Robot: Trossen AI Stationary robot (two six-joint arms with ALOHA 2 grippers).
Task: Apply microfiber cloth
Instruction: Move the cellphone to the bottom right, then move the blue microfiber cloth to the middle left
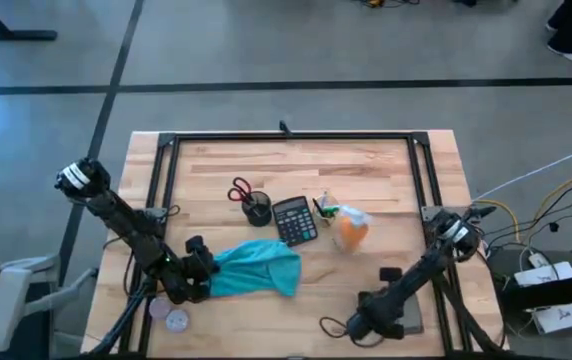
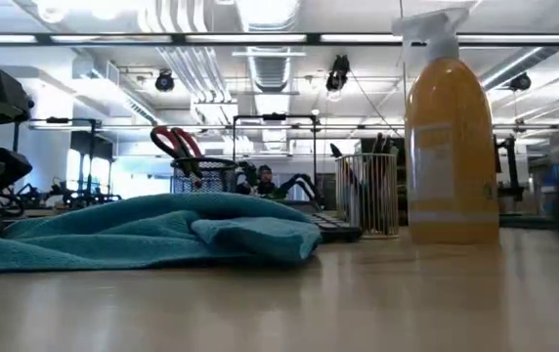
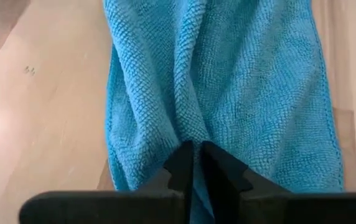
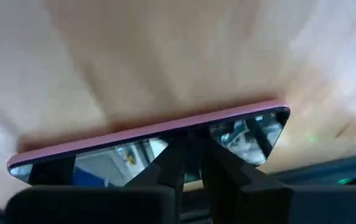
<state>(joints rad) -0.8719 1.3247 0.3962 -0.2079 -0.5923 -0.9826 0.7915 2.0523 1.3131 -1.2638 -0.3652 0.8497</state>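
On the left of the wooden surface point(image 1: 366, 170), the left claw point(image 1: 198, 272) sits low near the front edge, its two dark fingers point(image 3: 181, 165) pressed together on a pinched fold of the microfiber cloth point(image 1: 258, 268). The cloth spreads away from that claw toward the middle of the surface, lying flat and rumpled, with its gripped end at the fingertips and its far end folded over just in front of the black calculator point(image 1: 295, 219). In the left wrist view the turquoise weave gathers into ridges that run straight into the closed fingers.

Behind the cloth stands a wire cup point(image 1: 257, 209) with red-handled scissors point(image 1: 241, 189) in it, just beside the calculator. Right of the calculator stands the orange spray bottle point(image 1: 350, 229), apart from the cloth.

Farther right, the right claw point(image 1: 364, 323) rests near the front edge, well apart from the cloth; its fingers meet over the edge of a pink-rimmed, mirror-like slab point(image 4: 159, 140).
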